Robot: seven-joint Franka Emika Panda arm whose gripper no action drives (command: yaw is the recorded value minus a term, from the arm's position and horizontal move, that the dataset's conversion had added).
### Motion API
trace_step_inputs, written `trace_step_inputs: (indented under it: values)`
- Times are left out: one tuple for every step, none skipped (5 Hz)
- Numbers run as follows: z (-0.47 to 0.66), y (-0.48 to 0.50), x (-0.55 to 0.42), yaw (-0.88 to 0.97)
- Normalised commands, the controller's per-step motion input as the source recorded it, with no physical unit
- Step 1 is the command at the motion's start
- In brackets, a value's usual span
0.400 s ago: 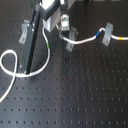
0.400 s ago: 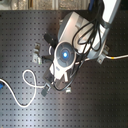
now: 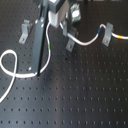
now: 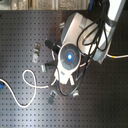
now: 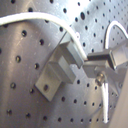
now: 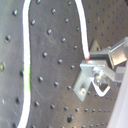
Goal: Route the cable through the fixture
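cable (image 3: 84,42) runs clip to clip along perforated board's (image 3: 80,95) far edge, loose loop trailing toward near corner. gripper (image 3: 56,17) state: can't tell. watch slack; tugging could pop cable from clip (image 5: 62,65).

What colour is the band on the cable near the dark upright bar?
Yellow-green, a short band on the white cable; clearest in the first exterior view, just right of the bar.
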Motion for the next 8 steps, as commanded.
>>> trace_step_inputs:
  values:
    - [-0.34,-0.145,0.259,-0.58]
    - [-0.01,-0.105,0.064,-0.94]
    - [-0.09,-0.231,-0.652,0.02]
    - [0.13,-0.025,-0.241,0.00]
    - [0.26,0.021,-0.052,0.00]
    - [0.27,-0.254,-0.067,0.00]
    - [0.21,-0.170,-0.143,0.00]
    - [0.19,-0.089,-0.153,0.00]
